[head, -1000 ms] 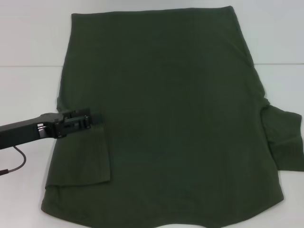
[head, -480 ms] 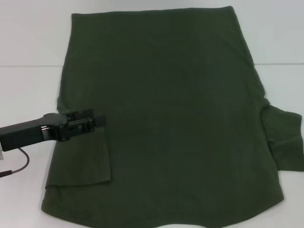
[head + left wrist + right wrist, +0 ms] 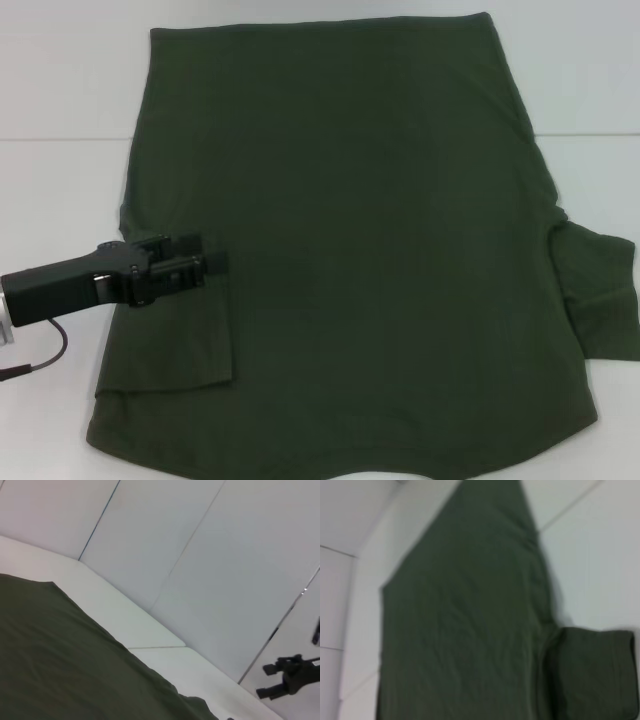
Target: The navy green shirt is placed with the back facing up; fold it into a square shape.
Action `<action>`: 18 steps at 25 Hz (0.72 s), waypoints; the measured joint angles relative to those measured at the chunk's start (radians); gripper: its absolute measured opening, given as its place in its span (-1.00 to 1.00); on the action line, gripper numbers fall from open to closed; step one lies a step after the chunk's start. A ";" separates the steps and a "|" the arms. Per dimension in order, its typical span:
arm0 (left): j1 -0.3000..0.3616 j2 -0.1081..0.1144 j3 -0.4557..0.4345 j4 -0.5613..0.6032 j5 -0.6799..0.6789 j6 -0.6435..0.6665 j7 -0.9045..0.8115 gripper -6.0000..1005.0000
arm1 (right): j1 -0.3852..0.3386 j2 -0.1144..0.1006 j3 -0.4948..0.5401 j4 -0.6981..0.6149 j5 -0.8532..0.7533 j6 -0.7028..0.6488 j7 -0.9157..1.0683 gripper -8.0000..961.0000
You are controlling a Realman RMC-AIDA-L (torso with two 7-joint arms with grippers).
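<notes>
Shirt (image 3: 380, 250) lies flat — hem far, collar near — left gripper (image 3: 205, 265) open.

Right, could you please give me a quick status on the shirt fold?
Left claw low over shirt's folded-in left sleeve. Right arm partly in view. Navy green shirt flat, right sleeve still out. Nothing blocking.

Shirt (image 3: 360, 250) hem: you see it below the head view's top edge.
Left gripper (image 3: 205, 265) fingertips: dark against fabric, apart.
</notes>
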 joint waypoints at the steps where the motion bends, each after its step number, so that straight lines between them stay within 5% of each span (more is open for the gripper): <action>1: 0.001 -0.002 0.000 0.000 0.001 0.000 0.001 0.44 | 0.014 0.001 -0.008 0.000 -0.011 0.009 0.014 0.89; 10: -0.005 -0.014 0.002 0.001 0.003 0.000 0.007 0.44 | 0.108 0.008 -0.115 0.075 -0.103 0.094 0.123 0.89; 18: -0.010 -0.016 0.001 0.001 -0.002 0.001 0.014 0.44 | 0.116 0.029 -0.165 0.126 -0.156 0.188 0.120 0.89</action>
